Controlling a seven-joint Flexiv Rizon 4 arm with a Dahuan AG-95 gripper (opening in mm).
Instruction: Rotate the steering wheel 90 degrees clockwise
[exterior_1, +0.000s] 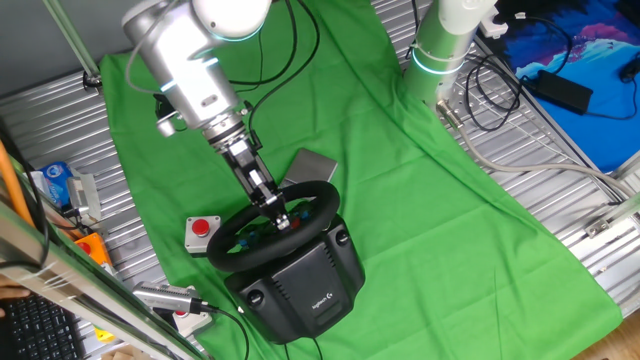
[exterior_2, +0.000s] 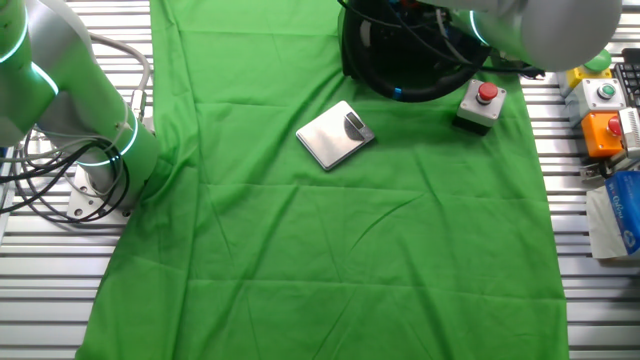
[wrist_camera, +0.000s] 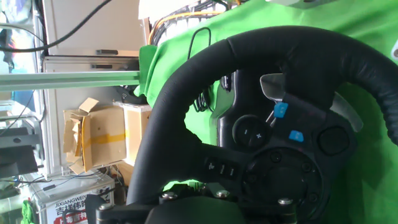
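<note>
Green cloth (exterior_1: 400, 170) covers a ribbed metal table (exterior_1: 560, 250), with clutter along the edges. Going left to right in one fixed view: a small grey box with a red button (exterior_1: 201, 231) sits on the cloth just beside the steering wheel (exterior_1: 240, 240), whose black rim stands tilted on a bulky black base (exterior_1: 300, 285) near the cloth's front edge. The arm (exterior_1: 190, 70) reaches down from the upper left, and its gripper (exterior_1: 278, 208) meets the top of the rim. The fingers are hidden against the rim, so I cannot tell how far apart they stand or whether they clamp it. Behind the wheel lies a flat grey metal plate (exterior_1: 312, 166). At the upper right a second arm's white base (exterior_1: 445, 45) stands on the table.

The hand view shows the rim very close, with blue buttons (wrist_camera: 281, 111) on the hub.
</note>
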